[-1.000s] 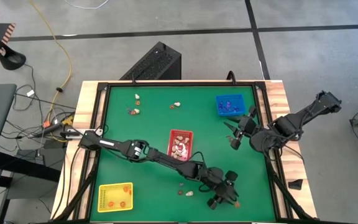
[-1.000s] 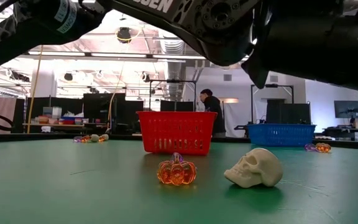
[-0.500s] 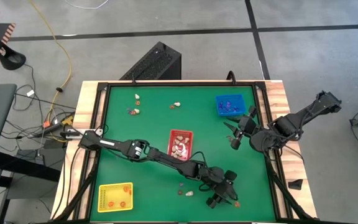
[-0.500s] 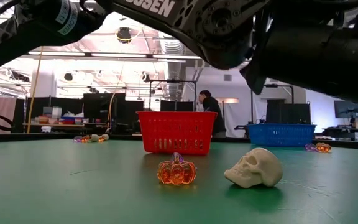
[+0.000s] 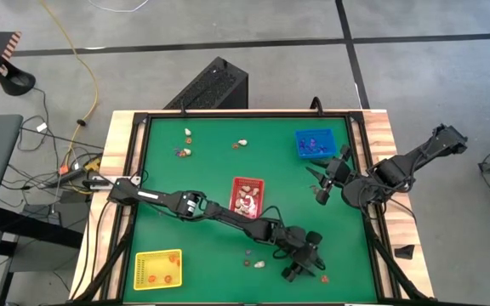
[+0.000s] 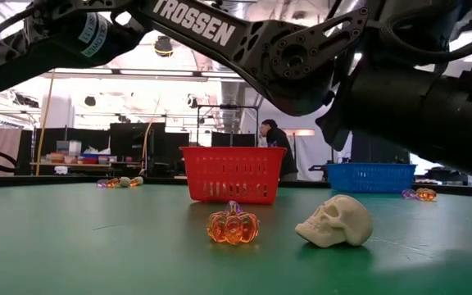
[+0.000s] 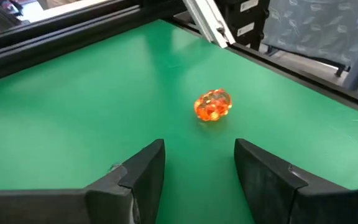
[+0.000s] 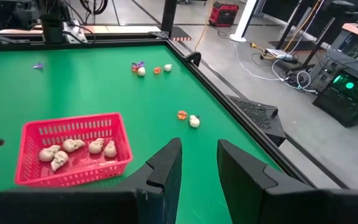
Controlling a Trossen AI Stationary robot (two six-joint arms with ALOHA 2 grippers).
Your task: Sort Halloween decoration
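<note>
My left gripper (image 7: 199, 149) is open low over the green table (image 5: 194, 187) near its front right, its arm reaching across from the left. A small orange pumpkin (image 7: 213, 104) lies on the table just ahead of its fingers, apart from them. Another orange pumpkin (image 6: 233, 227) and a cream skull (image 6: 335, 221) rest on the table near the front edge. More trinkets (image 5: 183, 151) lie at the far left. My right gripper (image 8: 199, 152) hangs open and empty above the table's right side (image 5: 320, 189).
A red tray (image 5: 247, 197) with several skulls stands mid-table, a blue tray (image 5: 315, 143) with purple pieces at the far right, and a yellow tray (image 5: 157, 269) with orange pieces at the front left. A black frame (image 7: 278, 59) borders the table beyond the pumpkin.
My left gripper has sunk toward the table near its front right, staying open. The pumpkin and the skull at the front have not moved.
</note>
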